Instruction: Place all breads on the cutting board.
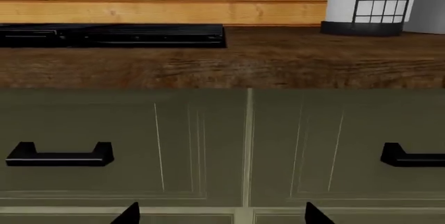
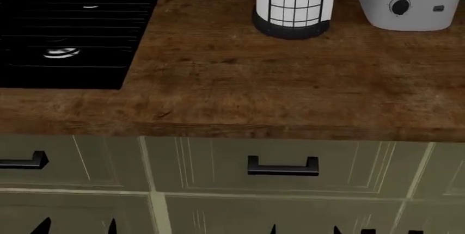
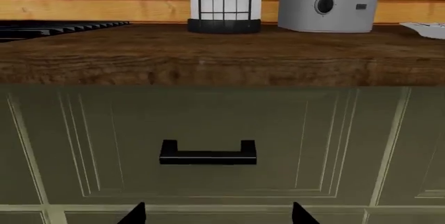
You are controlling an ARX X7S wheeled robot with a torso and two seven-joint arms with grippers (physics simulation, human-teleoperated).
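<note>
Breads and cutting board lie outside every view, so the search step is in hand: both grippers, left [image 1: 217, 214] and right [image 3: 219, 213], hang with fingertips apart before the drawer fronts [image 2: 283, 160], and the countertop [image 2: 291, 92] must next be scanned.

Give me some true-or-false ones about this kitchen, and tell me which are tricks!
1. The white cylinder with a black grid stands on the wooden counter. True.
2. Bread lies on the counter. False: no bread shows in any view.
3. The drawer handle is black. True.
4. The stove is at the right in the head view. False: it is at the left.
5. Both hands grip something. False: the left hand and right hand are open and empty.
</note>
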